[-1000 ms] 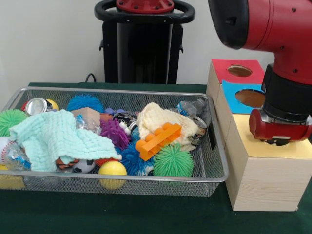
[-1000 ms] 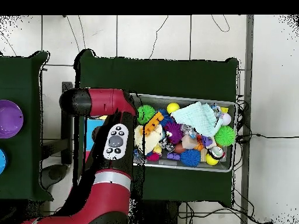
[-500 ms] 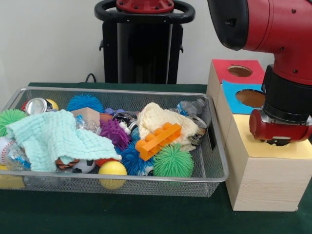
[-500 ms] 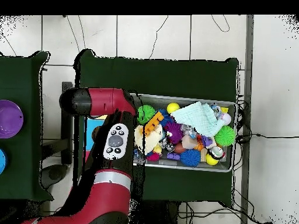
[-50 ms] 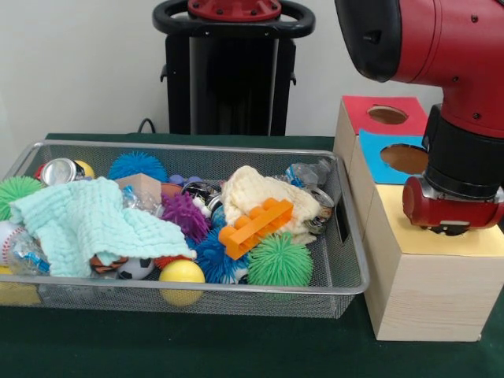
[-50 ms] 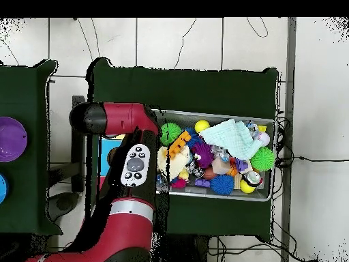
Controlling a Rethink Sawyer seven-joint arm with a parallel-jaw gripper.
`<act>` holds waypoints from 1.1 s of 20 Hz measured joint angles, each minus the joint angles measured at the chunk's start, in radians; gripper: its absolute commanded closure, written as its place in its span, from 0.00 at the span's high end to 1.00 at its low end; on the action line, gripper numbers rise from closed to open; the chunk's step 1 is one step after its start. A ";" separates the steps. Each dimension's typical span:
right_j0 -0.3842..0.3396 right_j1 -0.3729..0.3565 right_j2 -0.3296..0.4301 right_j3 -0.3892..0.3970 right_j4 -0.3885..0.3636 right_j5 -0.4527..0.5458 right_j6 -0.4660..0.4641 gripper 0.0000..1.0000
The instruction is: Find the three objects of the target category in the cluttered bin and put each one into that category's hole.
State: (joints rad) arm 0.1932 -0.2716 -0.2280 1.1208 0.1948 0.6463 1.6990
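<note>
Front view, left to right: the silver wire mesh bin sits on the dark green table cloth; at its left end lie a green spiky ball, a crushed silver drink can and a pale mint knitted cloth draped over several items; a yellow smooth ball rests against the near wall just right of the cloth's lower edge; a blue spiky ball lies at the far wall; a purple spiky ball sits near the middle; an orange plastic building brick lies tilted on a cream knitted cloth, with a second green spiky ball just below the brick; crumpled clear plastic lies at the far right corner.

Beside the bin's right end stands a pale wooden box with 3 coloured top panels: a red panel with a round hole farthest back, a blue panel with a round hole in the middle, and a yellow panel nearest; the yellow panel's hole is hidden.

The red and black arm comes down over the box; its red wrist end hangs just above the yellow panel; the gripper's claw is hidden beneath it, so whether it is wide, narrow or holding anything cannot be told.

Overhead view: the arm covers the box, left of the bin.
</note>
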 measured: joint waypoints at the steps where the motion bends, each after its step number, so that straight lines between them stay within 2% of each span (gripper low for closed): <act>1: -0.001 0.000 0.001 0.000 0.000 0.001 0.000 0.00; 2: -0.004 0.002 0.002 0.001 -0.002 0.005 0.000 1.00; 9: -0.011 0.008 0.011 -0.003 0.002 0.042 0.000 1.00; 22: -0.017 0.008 0.021 -0.007 -0.002 0.052 0.000 1.00</act>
State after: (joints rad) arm 0.1759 -0.2634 -0.2068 1.1135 0.1930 0.6979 1.6993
